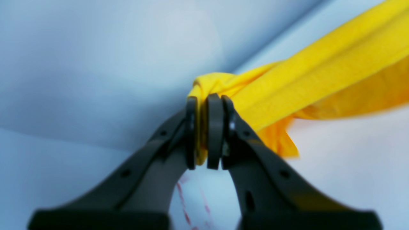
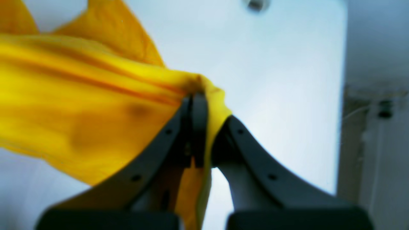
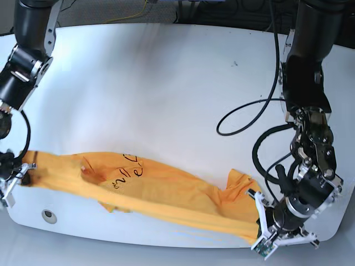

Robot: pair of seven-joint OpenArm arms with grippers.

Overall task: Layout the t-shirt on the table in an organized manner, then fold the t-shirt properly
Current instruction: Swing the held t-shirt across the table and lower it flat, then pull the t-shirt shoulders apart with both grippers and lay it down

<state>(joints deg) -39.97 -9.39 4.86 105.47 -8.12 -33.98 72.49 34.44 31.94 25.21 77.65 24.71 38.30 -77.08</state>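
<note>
Base view: t-shirt between end effectors.

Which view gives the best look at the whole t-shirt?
The base view: the t-shirt shows end to end, stretched along the table's near edge. The left wrist view shows only a bunched corner pinched in the left gripper; the right wrist view, blurred folds at the right gripper.
</note>
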